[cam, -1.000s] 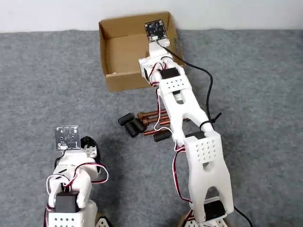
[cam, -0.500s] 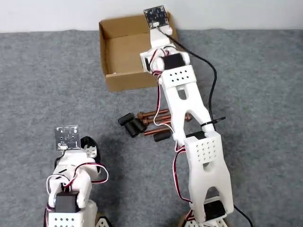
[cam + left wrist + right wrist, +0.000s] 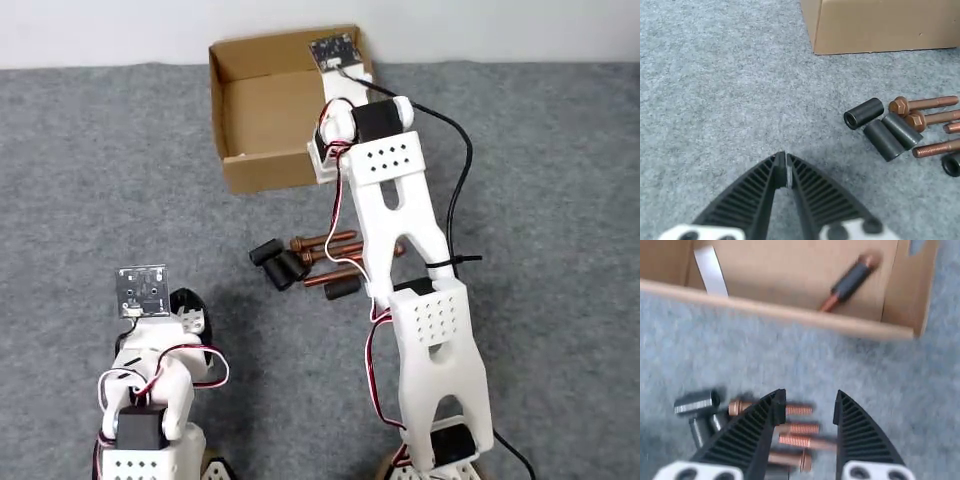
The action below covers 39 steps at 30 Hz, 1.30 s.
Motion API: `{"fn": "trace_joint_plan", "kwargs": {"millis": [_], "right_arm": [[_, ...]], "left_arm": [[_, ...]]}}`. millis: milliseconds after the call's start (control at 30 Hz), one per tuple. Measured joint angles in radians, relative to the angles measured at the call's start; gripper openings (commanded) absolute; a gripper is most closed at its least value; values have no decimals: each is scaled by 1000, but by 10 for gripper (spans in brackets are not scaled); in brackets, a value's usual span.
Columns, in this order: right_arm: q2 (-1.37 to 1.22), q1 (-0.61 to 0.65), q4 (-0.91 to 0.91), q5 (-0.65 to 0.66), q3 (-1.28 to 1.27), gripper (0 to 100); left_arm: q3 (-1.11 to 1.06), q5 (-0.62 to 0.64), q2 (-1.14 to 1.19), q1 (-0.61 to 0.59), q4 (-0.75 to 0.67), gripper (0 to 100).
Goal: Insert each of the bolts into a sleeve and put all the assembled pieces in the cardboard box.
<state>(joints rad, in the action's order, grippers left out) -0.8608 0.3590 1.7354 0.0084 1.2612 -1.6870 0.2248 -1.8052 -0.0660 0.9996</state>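
Observation:
The cardboard box stands at the table's far side. One bolt in a black sleeve lies inside it. In front of the box lie loose copper bolts and black sleeves in a small pile. My right arm stretches over the pile to the box's front right corner. Its gripper is open and empty, above the carpet between the bolts and the box's front wall. My left gripper is shut and empty, low over the carpet, short of the sleeves.
Grey carpet covers the table, with open room to the left and right of the pile. A black cable runs along the right arm. A strip of tape sticks to the box's floor.
The right arm's wrist has drawn back from inside the box and risen, its motor block shifting toward the box's right wall. The left arm has kept still.

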Motion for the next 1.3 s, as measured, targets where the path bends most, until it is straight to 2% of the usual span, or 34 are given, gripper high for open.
{"fn": "trace_joint_plan", "kwargs": {"millis": [167,367,533,667,933,1300], "right_arm": [[0,38,18,18,0,150],[0,100,18,169,0,147],[0,152,18,221,-5,59],[0,178,18,264,-124,87],[2,213,18,272,-296,111],[-26,258,18,272,-322,111]], "left_arm": [[0,0,0,0,0,7],[0,0,0,0,0,7],[0,0,0,0,0,7],[0,0,0,0,0,7],[0,0,0,0,0,7],[0,0,0,0,0,7]]}}
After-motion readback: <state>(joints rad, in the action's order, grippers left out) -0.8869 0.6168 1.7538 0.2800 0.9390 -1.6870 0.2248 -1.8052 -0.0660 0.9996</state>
